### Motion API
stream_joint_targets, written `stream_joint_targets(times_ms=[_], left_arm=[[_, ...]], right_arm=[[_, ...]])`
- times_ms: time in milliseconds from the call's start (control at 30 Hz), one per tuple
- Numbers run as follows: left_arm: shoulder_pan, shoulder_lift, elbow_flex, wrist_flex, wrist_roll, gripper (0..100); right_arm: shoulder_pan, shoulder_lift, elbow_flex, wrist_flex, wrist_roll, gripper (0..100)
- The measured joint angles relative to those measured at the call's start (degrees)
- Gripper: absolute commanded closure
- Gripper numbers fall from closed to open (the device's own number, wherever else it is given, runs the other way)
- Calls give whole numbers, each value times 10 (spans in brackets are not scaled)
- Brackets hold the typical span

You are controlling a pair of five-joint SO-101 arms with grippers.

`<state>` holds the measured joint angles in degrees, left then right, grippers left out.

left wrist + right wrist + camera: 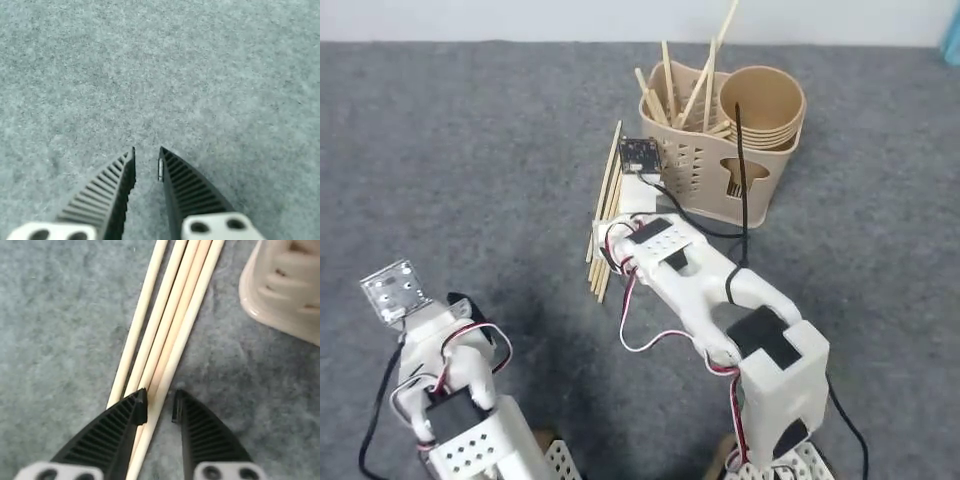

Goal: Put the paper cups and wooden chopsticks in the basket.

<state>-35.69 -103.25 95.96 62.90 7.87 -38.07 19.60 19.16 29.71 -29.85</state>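
Chopsticks (170, 315) flat beside basket (285, 290), one within the spread right claw (159, 407)

We see a grey, felt-like mat (460, 140) spread across almost the whole high view, its short nap mottled with lighter and darker flecks; along the top edge of the frame runs a pale, bluish-white band (520, 18), and we cannot tell whether it is a wall or a bare surface beyond the mat; in the upper right corner a small teal shape (952, 40) cuts in, too little of it for us to name; the light is soft and even, leaving only faint, blurred shadows; in both wrist views we find the same fuzzy grey fibre.
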Motion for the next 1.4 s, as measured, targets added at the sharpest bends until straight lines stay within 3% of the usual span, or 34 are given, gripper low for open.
stream_joint_targets(times_ms=[300, 467, 767, 1100, 1300, 1400], left_arm=[[0, 0, 0, 0, 0, 930], [0, 0, 0, 0, 0, 930], [-1, 0, 0, 0, 0, 930], [-1, 0, 0, 0, 0, 930], [0, 0, 0, 0, 0, 930], [-1, 0, 0, 0, 0, 930]], right_arm=[[0, 0, -19, 68, -1, 991], [0, -37, -26, 189, 3, 991], [12, -236, 35, 426, 118, 991], [62, -509, 349, 384, 262, 974], [105, -602, 425, 360, 356, 793], [105, -607, 427, 358, 371, 795]])
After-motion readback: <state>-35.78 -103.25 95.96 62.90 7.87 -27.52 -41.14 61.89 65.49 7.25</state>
